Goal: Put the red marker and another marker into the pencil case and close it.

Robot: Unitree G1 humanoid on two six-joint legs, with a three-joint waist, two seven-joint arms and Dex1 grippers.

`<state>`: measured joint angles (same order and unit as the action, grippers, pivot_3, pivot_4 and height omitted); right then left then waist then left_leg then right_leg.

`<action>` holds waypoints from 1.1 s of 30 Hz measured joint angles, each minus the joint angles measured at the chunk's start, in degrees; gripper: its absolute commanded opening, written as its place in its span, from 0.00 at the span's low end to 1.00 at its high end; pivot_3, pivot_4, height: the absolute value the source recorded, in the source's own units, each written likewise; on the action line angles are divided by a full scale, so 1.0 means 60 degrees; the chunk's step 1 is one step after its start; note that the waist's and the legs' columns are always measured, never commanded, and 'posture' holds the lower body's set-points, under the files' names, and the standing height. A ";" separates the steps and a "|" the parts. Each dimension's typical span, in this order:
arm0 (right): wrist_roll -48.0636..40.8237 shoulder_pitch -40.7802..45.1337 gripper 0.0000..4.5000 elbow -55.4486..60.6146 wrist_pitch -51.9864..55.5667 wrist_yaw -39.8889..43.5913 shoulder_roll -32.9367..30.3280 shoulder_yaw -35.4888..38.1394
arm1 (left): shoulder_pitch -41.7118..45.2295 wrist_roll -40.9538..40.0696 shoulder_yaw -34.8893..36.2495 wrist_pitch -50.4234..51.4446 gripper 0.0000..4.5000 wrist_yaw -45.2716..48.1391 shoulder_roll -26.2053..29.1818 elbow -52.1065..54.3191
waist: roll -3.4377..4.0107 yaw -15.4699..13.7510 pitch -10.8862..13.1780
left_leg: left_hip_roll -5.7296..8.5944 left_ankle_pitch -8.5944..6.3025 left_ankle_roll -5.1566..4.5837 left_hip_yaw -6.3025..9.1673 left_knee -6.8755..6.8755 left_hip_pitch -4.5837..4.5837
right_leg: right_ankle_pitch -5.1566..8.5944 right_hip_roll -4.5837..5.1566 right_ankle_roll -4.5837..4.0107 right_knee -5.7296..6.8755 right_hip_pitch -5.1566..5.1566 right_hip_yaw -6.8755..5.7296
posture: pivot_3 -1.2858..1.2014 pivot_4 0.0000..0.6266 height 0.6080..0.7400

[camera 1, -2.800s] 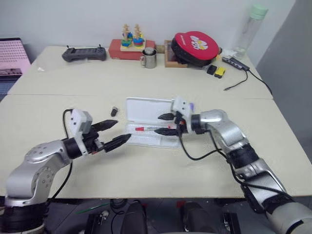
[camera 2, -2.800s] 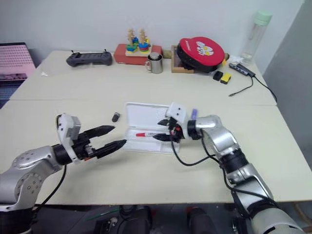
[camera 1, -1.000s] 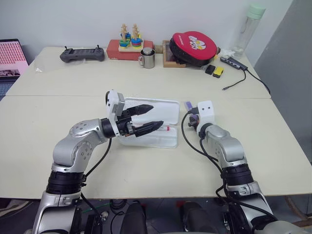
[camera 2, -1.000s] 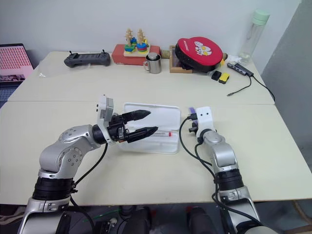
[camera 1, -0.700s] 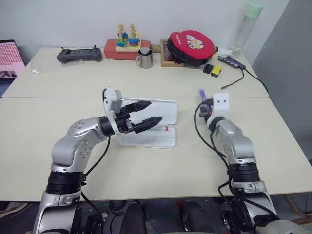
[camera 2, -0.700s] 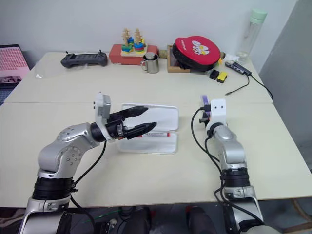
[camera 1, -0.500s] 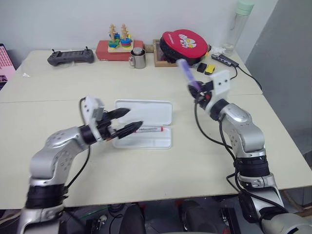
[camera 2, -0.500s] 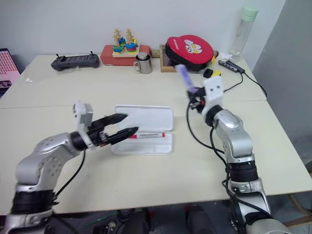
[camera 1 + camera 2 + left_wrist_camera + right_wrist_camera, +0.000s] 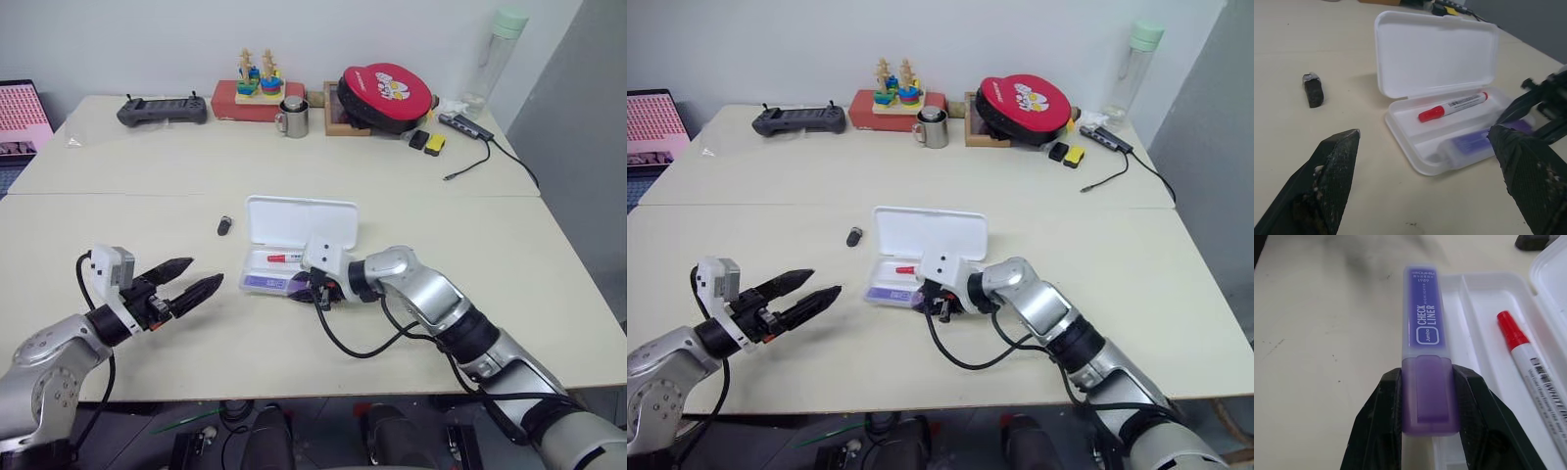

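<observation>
The pencil case (image 9: pixel 301 220) stands open on the table, its white lid upright. The red marker (image 9: pixel 1452 106) lies in the back compartment of the tray. My right gripper (image 9: pixel 315 290) is at the tray's front right corner, shut on one end of another marker (image 9: pixel 1425 352), the flat purple one. The purple marker's free end reaches along the front compartment; I cannot tell whether it rests on the bottom. My left gripper (image 9: pixel 204 272) is open and holds nothing. It hovers to the left of the case, well apart from it, pointing toward it.
A small black object (image 9: pixel 224 226) lies left of the lid. Along the far edge are a game controller (image 9: pixel 162 109), a toy on a red box (image 9: pixel 257 93), a metal mug (image 9: pixel 294 117), a red round pouch (image 9: pixel 387 90), a bottle (image 9: pixel 500 49) and a cable (image 9: pixel 480 157).
My right gripper brought the purple marker from high on the right down to the front of the case. My left gripper drew back leftward, away from the case. The camera also shifted.
</observation>
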<state>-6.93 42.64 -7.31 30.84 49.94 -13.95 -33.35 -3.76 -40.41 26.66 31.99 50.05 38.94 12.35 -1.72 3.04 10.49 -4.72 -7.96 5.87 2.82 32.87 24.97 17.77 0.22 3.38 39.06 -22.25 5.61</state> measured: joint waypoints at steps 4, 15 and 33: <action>0.0226 0.0258 0.25 -0.0515 -0.0272 0.0118 0.0205 0.0061 | -0.0153 -0.0128 0.0095 0.0042 1.00 -0.0193 0.0000 0.0327 | -0.0002 0.0009 -0.0001 | -0.0003 -0.0001 0.0001 -0.0002 -0.0002 -0.0001 | -0.0014 -0.0003 0.0022 -0.0002 0.0001 0.0001 | 0.52 0.24 1.00; 0.0289 0.0491 0.25 -0.0622 -0.0289 0.0648 0.0089 0.0303 | -0.0385 -0.0414 0.0143 0.0092 1.00 -0.0550 0.0000 0.0531 | -0.0002 0.0019 -0.0001 | -0.0003 -0.0002 0.0002 -0.0001 -0.0015 -0.0001 | -0.0011 -0.0005 0.0016 -0.0002 -0.0003 -0.0002 | 0.52 0.24 1.00; 0.0602 0.0600 0.82 -0.1002 -0.0300 0.0599 0.0270 0.0598 | 0.0046 -0.0415 -0.0058 0.0085 1.00 -0.0719 -0.0084 0.0525 | -0.0001 0.0029 -0.0001 | -0.0002 -0.0002 0.0002 -0.0002 -0.0015 0.0000 | -0.0013 -0.0006 0.0016 -0.0002 -0.0002 -0.0002 | 0.52 0.24 1.00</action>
<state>-3.31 46.24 -13.32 29.04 53.54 -12.33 -29.76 -3.48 -42.90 26.31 32.50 45.74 38.44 15.50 -1.73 3.22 10.49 -4.74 -7.97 5.88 2.81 32.78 24.97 17.69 0.19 3.48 39.05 -22.26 5.60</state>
